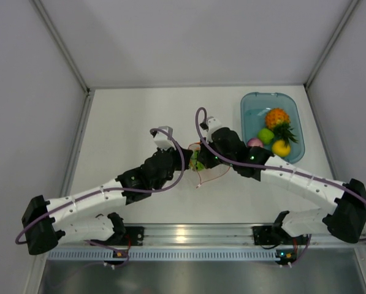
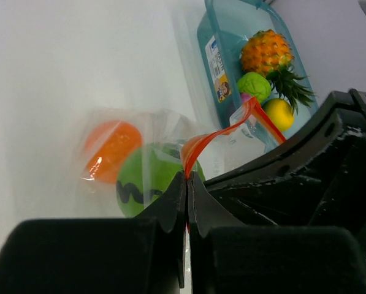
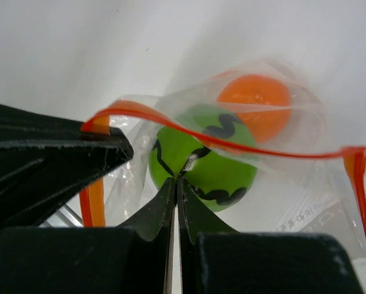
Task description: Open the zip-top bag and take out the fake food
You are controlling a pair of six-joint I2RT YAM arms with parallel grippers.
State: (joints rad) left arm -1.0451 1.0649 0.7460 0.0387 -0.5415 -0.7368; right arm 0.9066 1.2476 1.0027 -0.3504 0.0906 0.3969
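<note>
The zip-top bag [image 1: 198,164] lies mid-table between both grippers. My left gripper [image 2: 187,176] is shut on its orange-red zip strip [image 2: 202,142]. My right gripper [image 3: 177,177] is shut inside the bag's mouth, at the green piece, and the strip [image 3: 262,150] arches across the open mouth. Inside the bag are a green piece with black wavy lines [image 3: 202,165] and an orange piece [image 3: 256,103]; both also show in the left wrist view, green [image 2: 147,179] and orange [image 2: 111,150]. The pineapple [image 1: 277,117], light green [image 1: 266,135], pink [image 1: 254,143] and yellow [image 1: 281,147] pieces lie in the blue tub.
The translucent blue tub [image 1: 249,101] stands at the back right, close to the right arm's forearm; it also shows in the left wrist view [image 2: 208,58]. White walls enclose the table on the left, right and back.
</note>
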